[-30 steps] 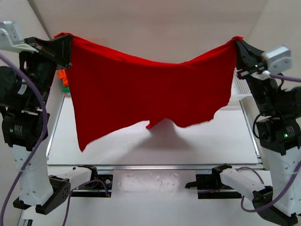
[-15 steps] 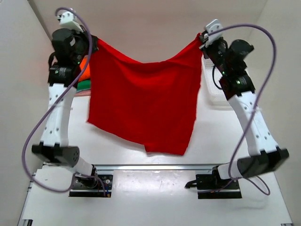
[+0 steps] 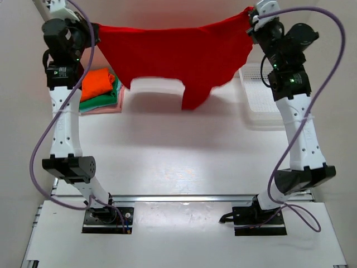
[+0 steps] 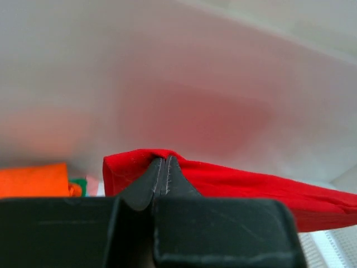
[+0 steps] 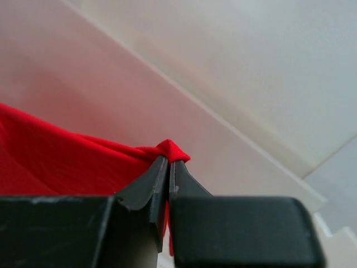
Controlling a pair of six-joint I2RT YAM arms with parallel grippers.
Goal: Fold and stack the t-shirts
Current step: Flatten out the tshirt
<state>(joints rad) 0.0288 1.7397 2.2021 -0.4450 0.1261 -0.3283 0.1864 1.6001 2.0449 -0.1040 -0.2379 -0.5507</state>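
Top external view lists one large red t-shirt (image 3: 167, 53), soft and limp (likely to sag and slip), hung above the far edge of the table (image 3: 178, 151) between left gripper (image 3: 91, 29) and right gripper (image 3: 250, 15), each pinched tight on a top corner, the sensible hold points.

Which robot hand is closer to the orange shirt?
Left. The left gripper hangs close by the orange shirt, pinching the red shirt; the right gripper is far across.
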